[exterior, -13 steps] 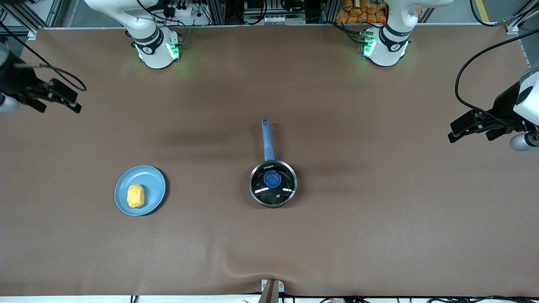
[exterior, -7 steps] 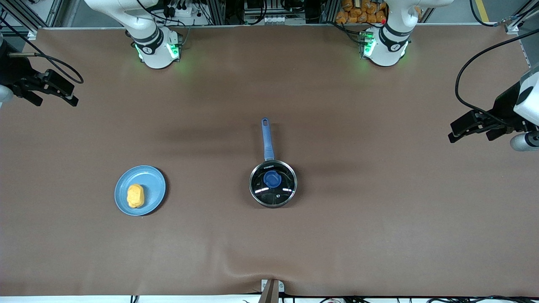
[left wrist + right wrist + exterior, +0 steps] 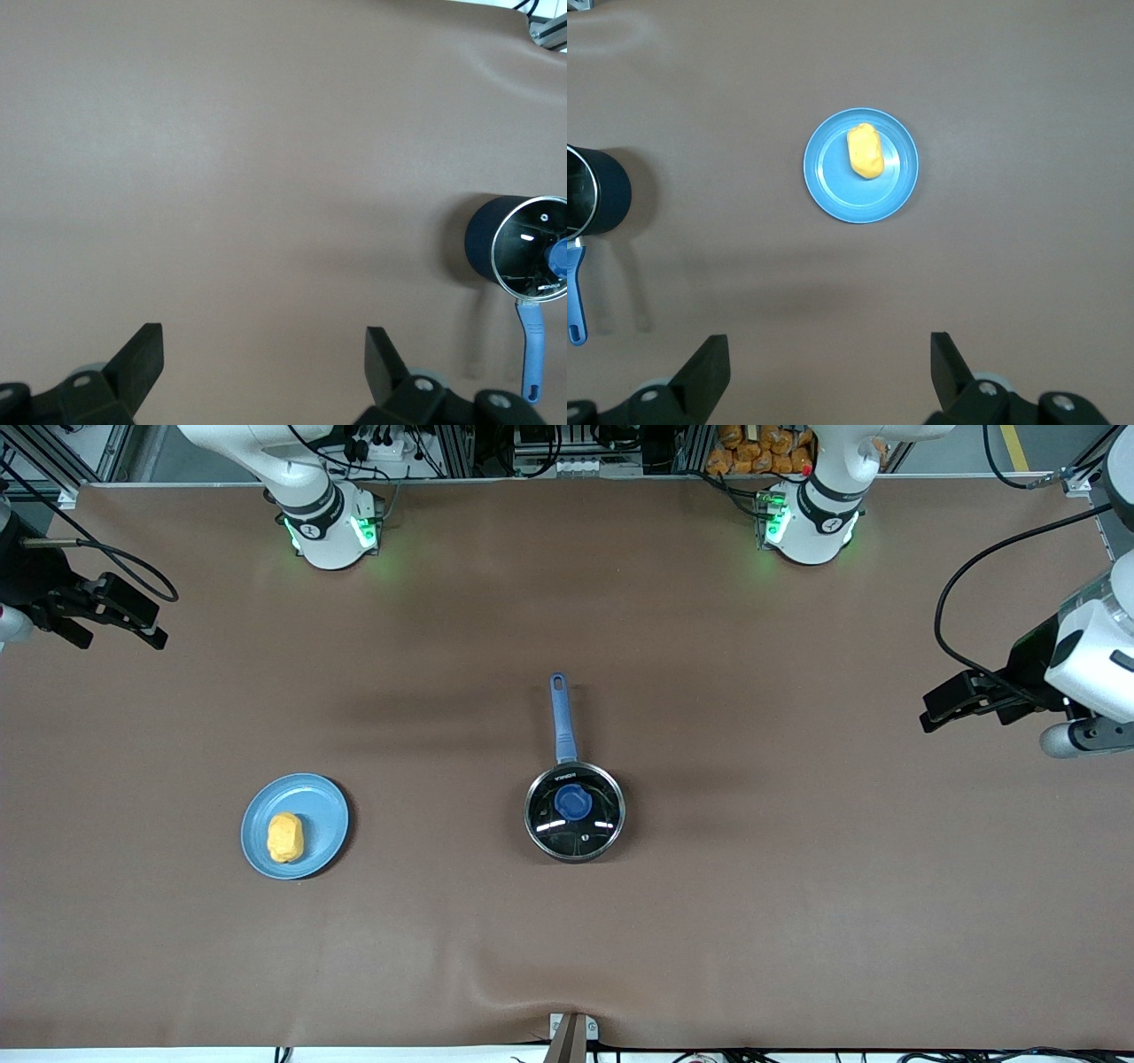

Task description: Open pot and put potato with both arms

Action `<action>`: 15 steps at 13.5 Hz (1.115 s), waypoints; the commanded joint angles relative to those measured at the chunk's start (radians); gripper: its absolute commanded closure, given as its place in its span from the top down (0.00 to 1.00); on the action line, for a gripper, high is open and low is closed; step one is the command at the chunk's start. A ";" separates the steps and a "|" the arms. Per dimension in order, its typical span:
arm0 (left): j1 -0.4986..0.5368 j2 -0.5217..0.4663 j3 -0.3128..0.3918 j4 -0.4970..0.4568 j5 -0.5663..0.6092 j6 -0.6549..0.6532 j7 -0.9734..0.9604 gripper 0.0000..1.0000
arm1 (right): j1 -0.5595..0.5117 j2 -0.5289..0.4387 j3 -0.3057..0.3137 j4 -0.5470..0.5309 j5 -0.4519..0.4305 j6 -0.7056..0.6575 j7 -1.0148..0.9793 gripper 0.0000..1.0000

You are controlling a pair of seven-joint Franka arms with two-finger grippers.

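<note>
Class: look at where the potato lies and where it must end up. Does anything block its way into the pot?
Yes. The glass lid sits shut on the pot, covering its mouth. The potato lies on the blue plate, toward the right arm's end. Bare table lies between plate and pot.

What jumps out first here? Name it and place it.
The small black saucepan with a long blue handle sits mid-table, its glass lid with a blue knob on. Toward the right arm's end, the lumpy yellow-orange potato lies on a flat light-blue plate. The left gripper and right gripper hang open over the table's ends.
</note>
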 commanded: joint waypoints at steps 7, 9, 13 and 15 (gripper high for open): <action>-0.175 0.083 -0.022 0.014 -0.016 0.127 -0.296 1.00 | -0.001 0.206 0.010 -0.044 -0.010 0.209 0.020 1.00; -0.237 0.126 -0.022 0.014 -0.016 0.198 -0.389 1.00 | -0.001 0.277 0.010 -0.044 -0.010 0.271 0.011 1.00; -0.338 0.213 -0.023 0.014 -0.017 0.325 -0.516 1.00 | -0.003 0.398 0.010 -0.045 -0.010 0.401 -0.040 1.00; -0.364 0.250 -0.023 0.014 -0.044 0.387 -0.518 1.00 | -0.007 0.464 0.008 -0.045 -0.010 0.484 -0.084 1.00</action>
